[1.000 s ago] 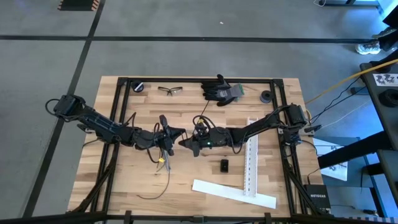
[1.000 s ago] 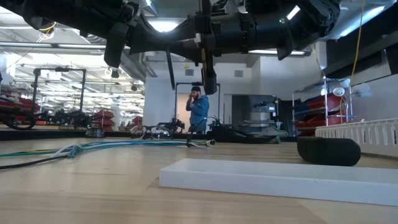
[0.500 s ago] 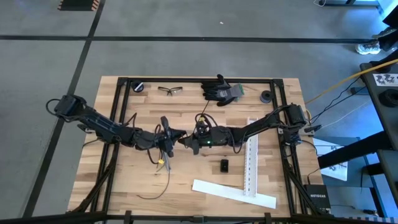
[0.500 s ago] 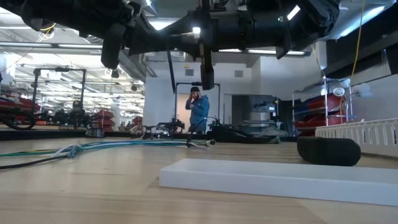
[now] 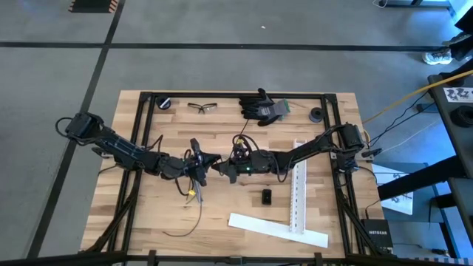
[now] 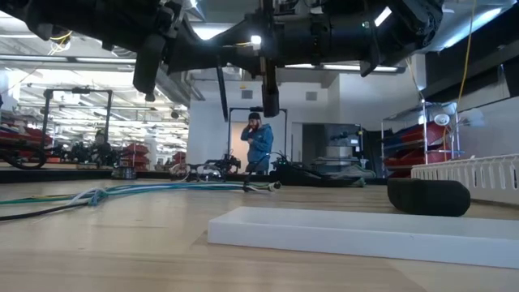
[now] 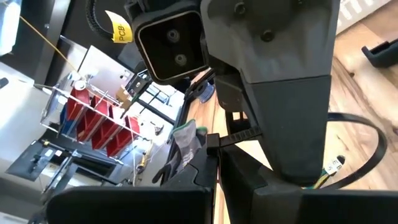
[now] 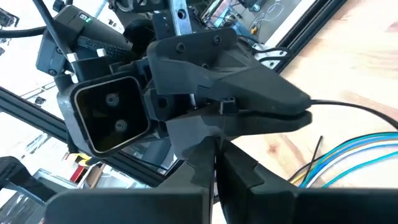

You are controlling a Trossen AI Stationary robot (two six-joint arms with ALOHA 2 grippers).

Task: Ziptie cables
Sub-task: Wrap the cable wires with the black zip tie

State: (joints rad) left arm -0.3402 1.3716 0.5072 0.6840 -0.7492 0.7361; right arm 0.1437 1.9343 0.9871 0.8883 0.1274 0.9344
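My two grippers meet tip to tip above the table's middle, left gripper (image 5: pixel 209 162) and right gripper (image 5: pixel 222 167), both shut. A thin black ziptie (image 7: pixel 240 135) runs between them, and its far part bows out as a loop (image 7: pixel 364 138) over the wood. The cables (image 5: pixel 194 188), pale blue and greenish wires, lie slack on the table below the grippers and trail toward the near edge; in the low view the cables (image 6: pixel 138 191) rest flat on the wood. Whether the loop goes round them, I cannot tell. My left gripper pinches the ziptie's ridged strip (image 7: pixel 219 140) between its two shut fingers, which reach out about level from the table's left. The strip is lifted clear of the table. My right gripper comes level from the table's right with its fingers (image 8: pixel 205 163) shut against the left gripper's tips. Its own body hides the place of contact, so which part of the ziptie it has cannot be told.
Two flat white strips (image 5: pixel 278 230) (image 5: pixel 299 185) lie at the near right, with a small black block (image 5: pixel 266 196) beside them. Black gloves (image 5: pixel 264 108), safety glasses (image 5: pixel 202 107) and two black rolls (image 5: pixel 164 102) (image 5: pixel 316 114) sit along the far edge. A person stands in the room beyond.
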